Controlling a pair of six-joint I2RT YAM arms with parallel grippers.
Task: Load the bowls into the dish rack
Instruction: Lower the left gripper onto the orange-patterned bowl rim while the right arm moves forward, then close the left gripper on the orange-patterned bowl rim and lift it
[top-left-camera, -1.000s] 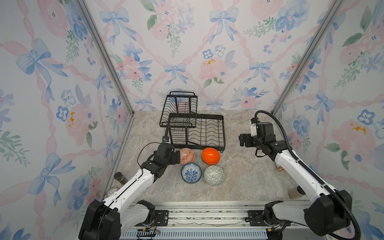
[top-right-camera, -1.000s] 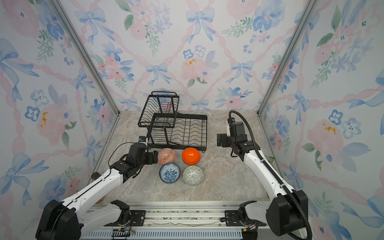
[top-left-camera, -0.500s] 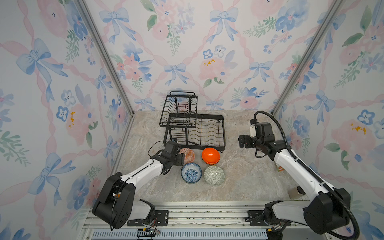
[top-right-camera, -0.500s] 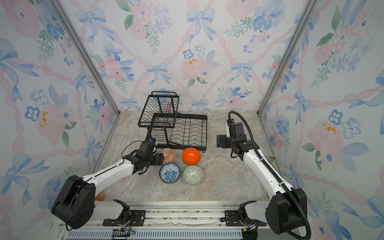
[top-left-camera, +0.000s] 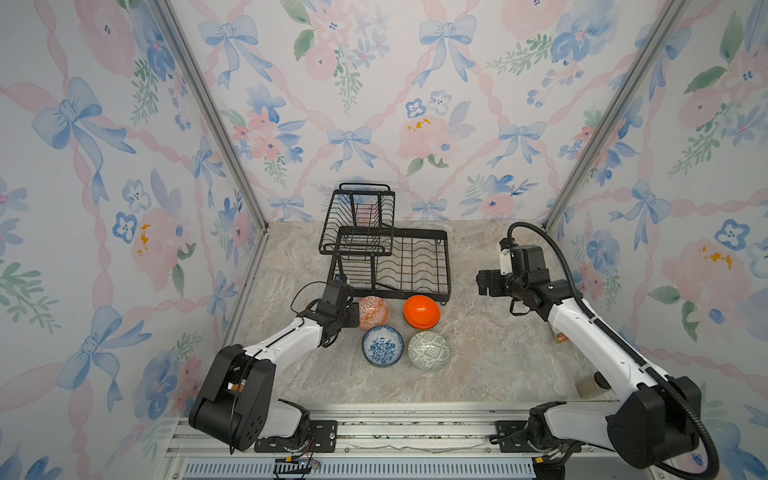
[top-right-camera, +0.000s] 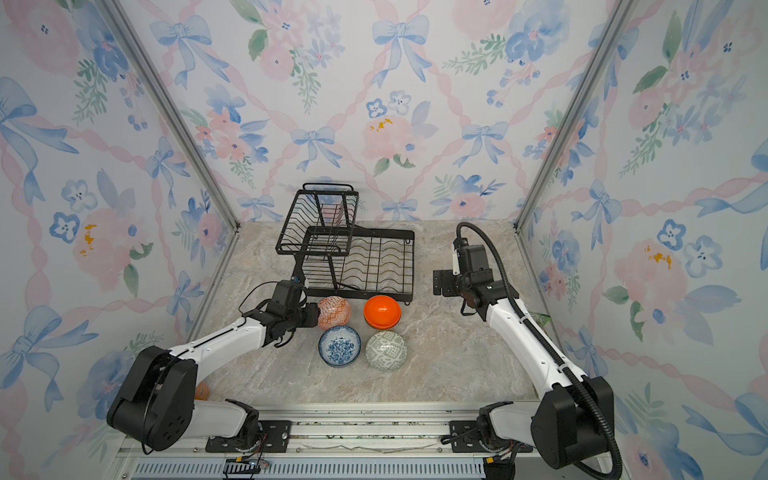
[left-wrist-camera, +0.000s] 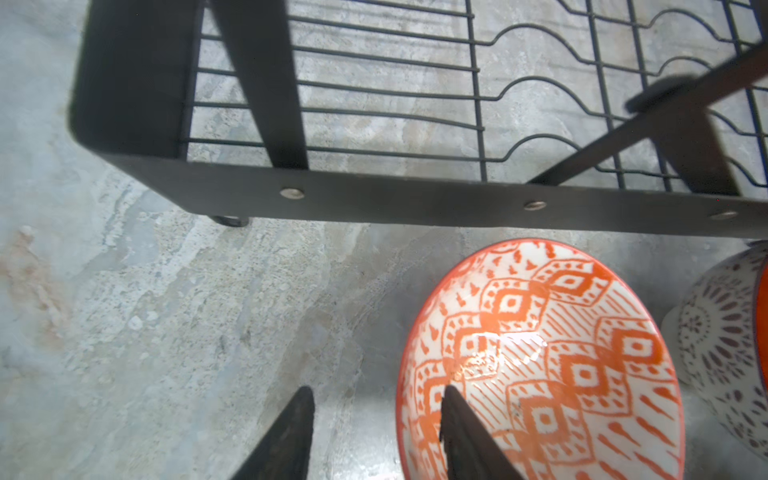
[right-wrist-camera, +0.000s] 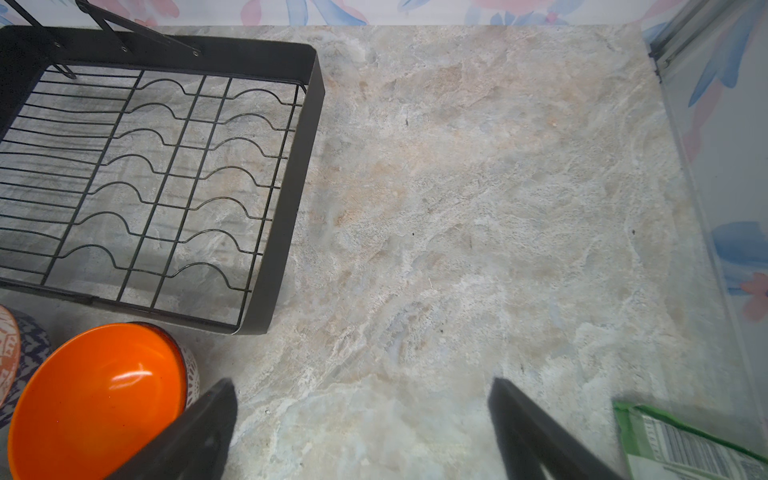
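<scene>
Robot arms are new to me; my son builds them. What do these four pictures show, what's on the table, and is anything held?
A robot's left arm and right arm work at a table. Two pictures look down from overhead; two come from cameras on the wrists. On the table: a dish rack, a patterned bowl, an orange bowl, a blue bowl and a grey-green bowl. The left end effector straddles the patterned bowl's rim, not clamped. The right end effector is open, empty.

The left arm (top-left-camera: 286, 337) is stretching out low, its left gripper (left-wrist-camera: 376, 390) sitting half open. The right arm (top-left-camera: 590, 332) is hanging higher, its right gripper (right-wrist-camera: 361, 380) gaping wide.
</scene>
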